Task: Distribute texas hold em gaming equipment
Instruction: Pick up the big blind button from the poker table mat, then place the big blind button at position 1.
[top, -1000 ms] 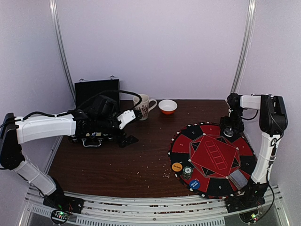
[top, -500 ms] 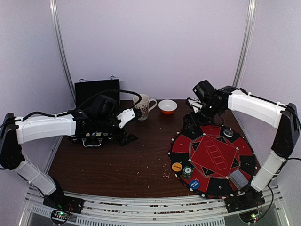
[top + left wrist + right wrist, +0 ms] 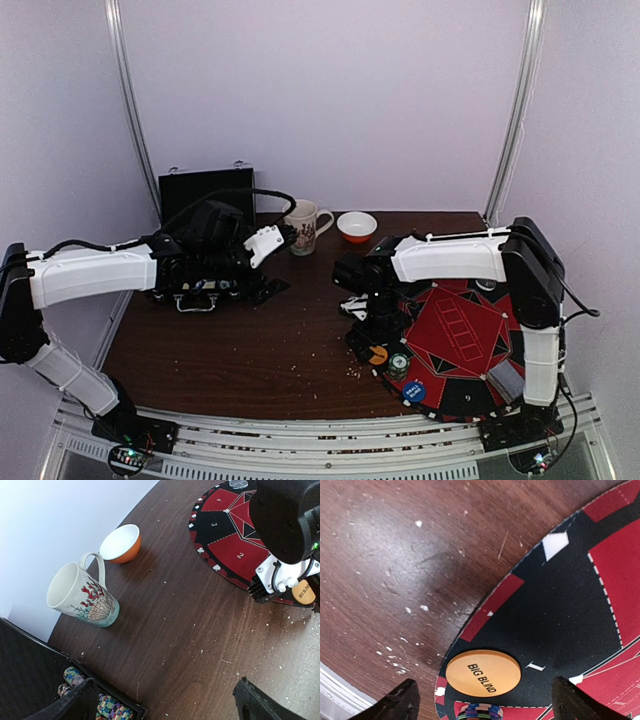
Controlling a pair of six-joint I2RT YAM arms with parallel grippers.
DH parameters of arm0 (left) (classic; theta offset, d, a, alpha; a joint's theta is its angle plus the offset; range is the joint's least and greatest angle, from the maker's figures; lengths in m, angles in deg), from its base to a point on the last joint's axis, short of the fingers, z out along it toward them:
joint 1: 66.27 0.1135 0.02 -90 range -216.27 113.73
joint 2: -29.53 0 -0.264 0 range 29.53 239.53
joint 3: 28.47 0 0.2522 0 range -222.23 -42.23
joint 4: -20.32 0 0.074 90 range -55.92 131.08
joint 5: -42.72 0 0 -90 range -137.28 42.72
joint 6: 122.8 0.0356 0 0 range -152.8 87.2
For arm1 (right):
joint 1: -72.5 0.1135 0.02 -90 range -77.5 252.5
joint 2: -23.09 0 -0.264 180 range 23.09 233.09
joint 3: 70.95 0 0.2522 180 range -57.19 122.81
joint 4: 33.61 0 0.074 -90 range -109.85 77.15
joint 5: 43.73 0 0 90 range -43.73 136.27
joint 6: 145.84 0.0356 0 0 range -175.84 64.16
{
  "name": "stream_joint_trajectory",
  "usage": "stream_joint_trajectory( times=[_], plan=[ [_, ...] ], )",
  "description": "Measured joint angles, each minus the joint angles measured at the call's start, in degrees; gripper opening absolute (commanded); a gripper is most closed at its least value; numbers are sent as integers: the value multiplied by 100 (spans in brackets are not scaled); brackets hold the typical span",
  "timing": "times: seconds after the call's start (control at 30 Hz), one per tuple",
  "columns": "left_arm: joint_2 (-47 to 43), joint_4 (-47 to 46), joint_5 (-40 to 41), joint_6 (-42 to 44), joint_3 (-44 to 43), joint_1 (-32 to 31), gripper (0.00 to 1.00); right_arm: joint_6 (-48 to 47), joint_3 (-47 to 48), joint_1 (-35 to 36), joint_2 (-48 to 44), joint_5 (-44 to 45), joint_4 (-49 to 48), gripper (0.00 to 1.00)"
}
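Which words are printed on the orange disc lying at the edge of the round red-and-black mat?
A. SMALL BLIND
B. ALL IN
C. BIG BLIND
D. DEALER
C: in the right wrist view the orange disc lies flat on the mat, and BIG BLIND is plainly legible across its face.

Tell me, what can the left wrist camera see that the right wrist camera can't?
Only the left wrist view shows the patterned mug, the orange-and-white bowl and the black case. Only the right wrist view shows a chip stack at its bottom edge. Both show the orange Big Blind disc, the red-and-black mat and the brown table.
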Motion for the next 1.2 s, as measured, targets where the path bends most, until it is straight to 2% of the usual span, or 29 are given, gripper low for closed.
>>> stream_joint_trajectory(
  times=[0.3, 0.43, 0.7, 1.2],
  plan=[
    [0, 0, 48, 0, 0, 0, 98, 59, 85, 223, 334, 92, 144, 64],
    [0, 0, 76, 0, 0, 0, 98, 146, 105, 286, 350, 184, 175, 59],
    [0, -2, 81, 0, 0, 0, 98, 264, 127, 350, 354, 203, 190, 38],
    [-87, -2, 87, 2, 20, 0, 98, 455, 660, 260, 431, 168, 17, 33]
  ],
)
